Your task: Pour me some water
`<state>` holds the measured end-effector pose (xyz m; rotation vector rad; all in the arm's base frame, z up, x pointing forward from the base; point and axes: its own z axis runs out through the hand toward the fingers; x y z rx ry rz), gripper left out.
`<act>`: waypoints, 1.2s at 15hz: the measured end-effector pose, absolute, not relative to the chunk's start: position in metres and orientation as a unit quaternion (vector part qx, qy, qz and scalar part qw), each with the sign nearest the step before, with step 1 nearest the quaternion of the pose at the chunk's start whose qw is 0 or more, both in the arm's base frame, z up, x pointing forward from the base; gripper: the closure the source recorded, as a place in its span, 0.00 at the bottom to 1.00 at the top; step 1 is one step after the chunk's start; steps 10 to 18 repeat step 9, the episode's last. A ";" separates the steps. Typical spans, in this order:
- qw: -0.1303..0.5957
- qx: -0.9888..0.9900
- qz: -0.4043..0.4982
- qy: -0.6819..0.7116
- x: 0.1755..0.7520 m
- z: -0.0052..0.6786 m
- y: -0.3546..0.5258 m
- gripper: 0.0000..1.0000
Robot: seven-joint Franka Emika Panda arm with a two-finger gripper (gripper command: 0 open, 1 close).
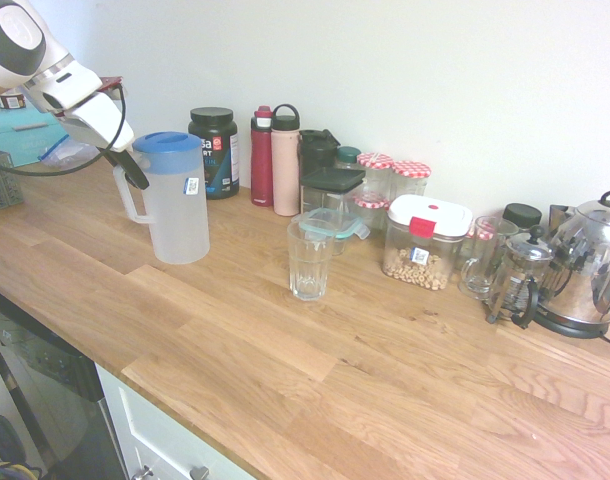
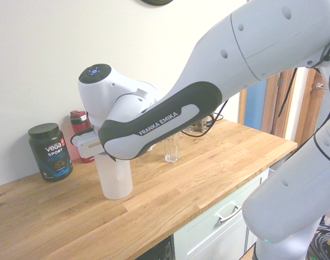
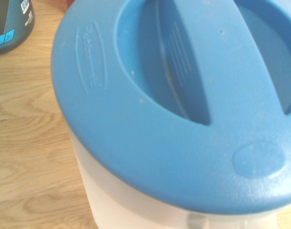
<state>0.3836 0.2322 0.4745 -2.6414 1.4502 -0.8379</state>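
A translucent white pitcher [image 1: 182, 215] with a blue lid [image 1: 167, 143] stands upright on the wooden counter at the left. My gripper [image 1: 131, 170] comes in from the upper left and is shut on the top of the pitcher's handle [image 1: 126, 203]. An empty clear glass [image 1: 310, 260] stands on the counter to the right of the pitcher, a hand's width away. In the second exterior view the arm covers the pitcher's top; its body [image 2: 115, 181] and the glass [image 2: 171, 147] show. The wrist view is filled by the blue lid [image 3: 174, 95] from close above.
Along the back wall stand a black protein tub [image 1: 214, 150], a red bottle [image 1: 262, 158], a pink bottle [image 1: 285, 165], several jars, a nut container [image 1: 422, 245], a glass mug [image 1: 482, 260], a French press [image 1: 515, 280] and a kettle [image 1: 585, 265]. The counter edge [image 1: 135, 385] runs along the front.
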 end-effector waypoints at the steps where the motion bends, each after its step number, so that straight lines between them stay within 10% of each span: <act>1: 0.008 -0.845 -0.266 0.463 0.383 0.474 0.231 0.00; 18: 0.019 -0.899 -0.150 0.411 0.346 0.488 0.238 0.00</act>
